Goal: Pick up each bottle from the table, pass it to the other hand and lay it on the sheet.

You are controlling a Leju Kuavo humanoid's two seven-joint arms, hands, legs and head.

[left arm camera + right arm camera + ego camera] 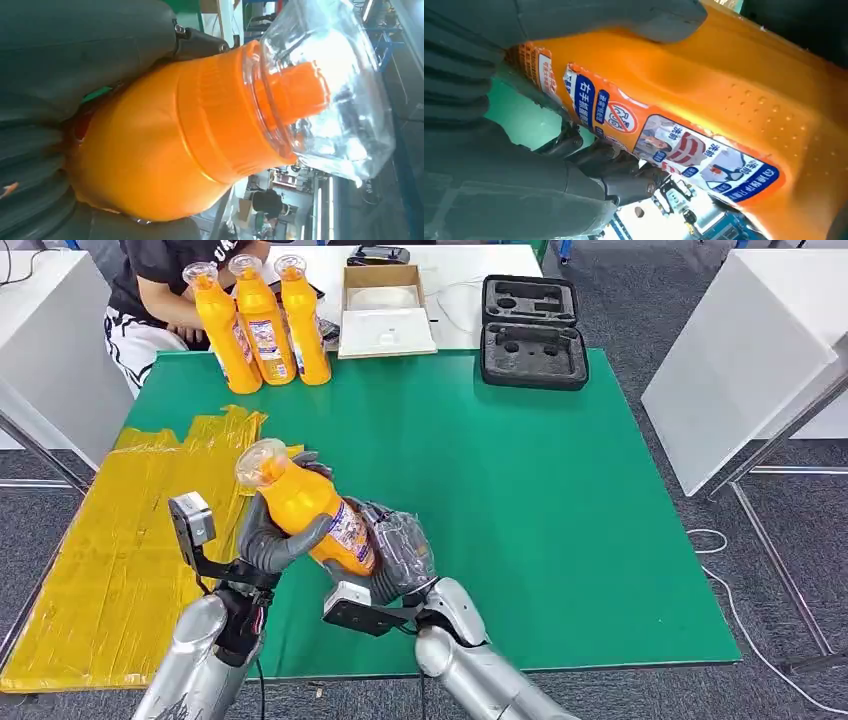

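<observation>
An orange bottle point(305, 505) with a clear cap point(262, 461) is held tilted above the green table point(560, 520), cap pointing up and to the left. My left hand point(270, 540) wraps around its upper body just below the neck. My right hand point(395, 550) grips its lower, labelled part from the right. In the left wrist view the bottle point(165, 150) sits in my left hand point(60, 60), its clear cap point(330, 85) over an orange nozzle. In the right wrist view my right hand point(499, 165) closes on the labelled bottle point(724, 100). The yellow sheet point(110, 550) lies at the table's left.
Three more orange bottles point(262, 325) stand upright at the back left corner, with a seated person point(150, 290) behind them. An open cardboard box point(385, 310) and a black foam case point(533, 332) sit at the back. White tables flank both sides.
</observation>
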